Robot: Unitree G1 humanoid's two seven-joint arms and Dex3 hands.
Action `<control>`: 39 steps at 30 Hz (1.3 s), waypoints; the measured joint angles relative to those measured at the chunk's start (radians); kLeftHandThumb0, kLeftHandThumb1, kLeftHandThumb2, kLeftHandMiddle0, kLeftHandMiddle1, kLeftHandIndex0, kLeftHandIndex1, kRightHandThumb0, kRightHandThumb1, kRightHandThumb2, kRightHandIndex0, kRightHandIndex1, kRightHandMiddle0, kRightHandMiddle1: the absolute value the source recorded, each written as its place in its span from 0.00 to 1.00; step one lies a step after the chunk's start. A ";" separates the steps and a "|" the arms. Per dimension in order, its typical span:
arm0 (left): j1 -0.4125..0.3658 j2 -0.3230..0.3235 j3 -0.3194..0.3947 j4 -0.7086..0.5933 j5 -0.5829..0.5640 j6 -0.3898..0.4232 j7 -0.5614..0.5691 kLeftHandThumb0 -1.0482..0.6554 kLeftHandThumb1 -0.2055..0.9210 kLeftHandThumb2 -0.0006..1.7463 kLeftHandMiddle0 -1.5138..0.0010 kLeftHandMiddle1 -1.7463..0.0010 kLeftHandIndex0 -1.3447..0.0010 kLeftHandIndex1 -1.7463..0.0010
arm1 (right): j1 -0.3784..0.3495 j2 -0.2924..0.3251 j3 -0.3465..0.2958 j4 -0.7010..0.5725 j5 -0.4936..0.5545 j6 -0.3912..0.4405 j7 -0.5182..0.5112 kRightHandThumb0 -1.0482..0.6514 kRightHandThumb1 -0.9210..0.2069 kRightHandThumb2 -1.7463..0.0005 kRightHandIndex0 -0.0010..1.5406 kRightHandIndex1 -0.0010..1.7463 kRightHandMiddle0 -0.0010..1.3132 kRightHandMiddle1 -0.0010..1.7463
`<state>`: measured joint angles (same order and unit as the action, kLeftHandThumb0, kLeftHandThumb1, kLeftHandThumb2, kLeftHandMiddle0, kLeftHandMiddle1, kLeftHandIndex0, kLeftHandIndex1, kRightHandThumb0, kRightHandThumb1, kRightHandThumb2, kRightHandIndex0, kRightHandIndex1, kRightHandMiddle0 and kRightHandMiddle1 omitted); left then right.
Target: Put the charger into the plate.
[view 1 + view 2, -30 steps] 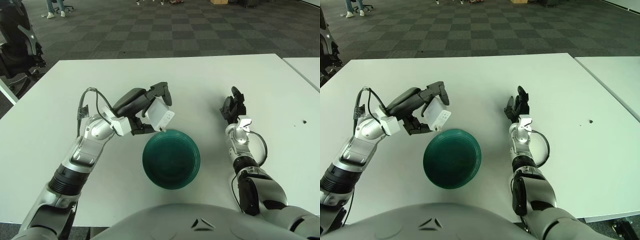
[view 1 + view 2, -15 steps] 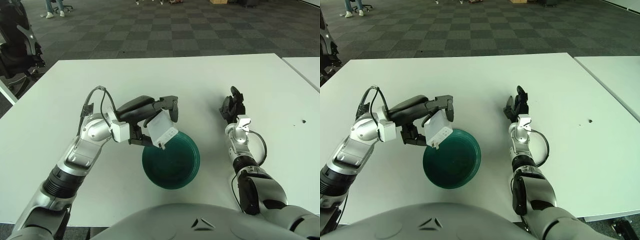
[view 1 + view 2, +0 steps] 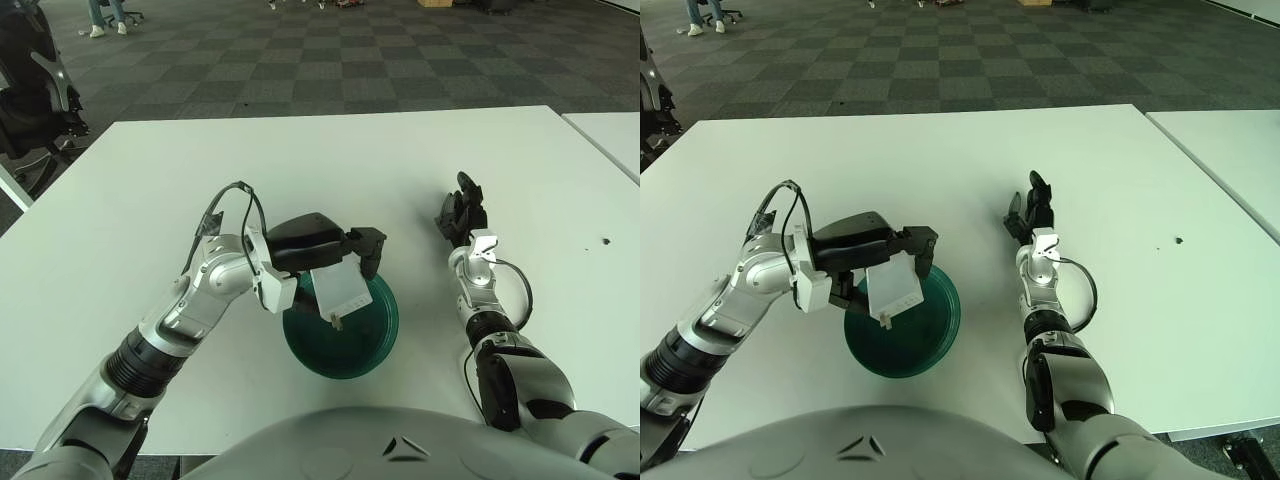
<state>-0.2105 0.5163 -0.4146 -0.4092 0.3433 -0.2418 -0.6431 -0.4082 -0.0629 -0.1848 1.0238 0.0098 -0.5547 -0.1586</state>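
Charger (image 3: 337, 292): white, pinched in left hand (image 3: 330, 250), above green plate (image 3: 375, 325) on bench (image 3: 300, 160). Advice: lower to plate centre before releasing. Right hand (image 3: 462, 210): idle, fingers relaxed

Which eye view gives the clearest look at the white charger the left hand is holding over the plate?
The left eye view, narrowly. There the charger shows its broad white face and prong above the green plate, gripped by the left hand. The right eye view shows the same charger at a near-identical angle. The right hand rests idle on the table.
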 measured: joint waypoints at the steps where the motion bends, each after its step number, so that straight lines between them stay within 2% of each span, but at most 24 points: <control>1: -0.003 0.000 -0.003 0.003 0.010 -0.003 -0.001 0.32 0.40 0.81 0.29 0.00 0.50 0.00 | 0.000 0.000 0.005 0.001 -0.004 0.000 -0.002 0.14 0.00 0.49 0.02 0.00 0.00 0.16; 9: -0.047 0.001 -0.043 0.064 0.095 -0.046 -0.013 0.32 0.40 0.80 0.26 0.00 0.51 0.00 | 0.000 -0.005 0.032 0.003 -0.035 0.001 -0.030 0.13 0.00 0.49 0.01 0.00 0.00 0.15; 17: -0.147 -0.021 -0.114 0.201 0.217 -0.142 -0.011 0.33 0.45 0.76 0.21 0.00 0.54 0.00 | -0.003 -0.002 0.065 0.005 -0.081 0.008 -0.106 0.14 0.00 0.50 0.00 0.00 0.00 0.20; 21: -0.192 -0.029 -0.137 0.240 0.235 -0.173 -0.018 0.34 0.49 0.71 0.21 0.00 0.55 0.02 | -0.004 0.000 0.076 0.004 -0.097 0.010 -0.136 0.13 0.00 0.51 0.00 0.00 0.00 0.20; 26: -0.245 -0.033 -0.157 0.268 0.239 -0.195 -0.064 0.35 0.54 0.60 0.24 0.00 0.51 0.11 | -0.006 0.005 0.078 0.004 -0.097 0.019 -0.142 0.10 0.00 0.51 0.00 0.00 0.00 0.16; 33: -0.299 -0.033 -0.170 0.273 0.238 -0.200 -0.136 0.35 0.56 0.58 0.25 0.00 0.50 0.13 | -0.007 0.014 0.075 0.004 -0.093 0.019 -0.142 0.08 0.00 0.50 0.00 0.00 0.00 0.14; 35: -0.308 -0.033 -0.171 0.273 0.237 -0.200 -0.153 0.35 0.57 0.58 0.25 0.00 0.51 0.12 | -0.007 0.015 0.075 0.003 -0.093 0.019 -0.144 0.08 0.00 0.50 0.00 0.00 0.00 0.14; 36: -0.312 -0.032 -0.173 0.273 0.235 -0.199 -0.163 0.36 0.64 0.54 0.27 0.00 0.58 0.09 | -0.007 0.016 0.074 0.002 -0.093 0.019 -0.144 0.07 0.00 0.50 0.00 0.00 0.00 0.15; 39: -0.322 -0.032 -0.178 0.273 0.227 -0.187 -0.211 0.37 0.70 0.51 0.30 0.00 0.63 0.07 | -0.007 0.018 0.073 0.000 -0.093 0.019 -0.145 0.07 0.00 0.50 0.00 0.00 0.00 0.15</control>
<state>-0.5329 0.4840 -0.5930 -0.1359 0.5702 -0.4287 -0.8539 -0.4154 -0.0453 -0.1120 1.0237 -0.0833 -0.5361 -0.3034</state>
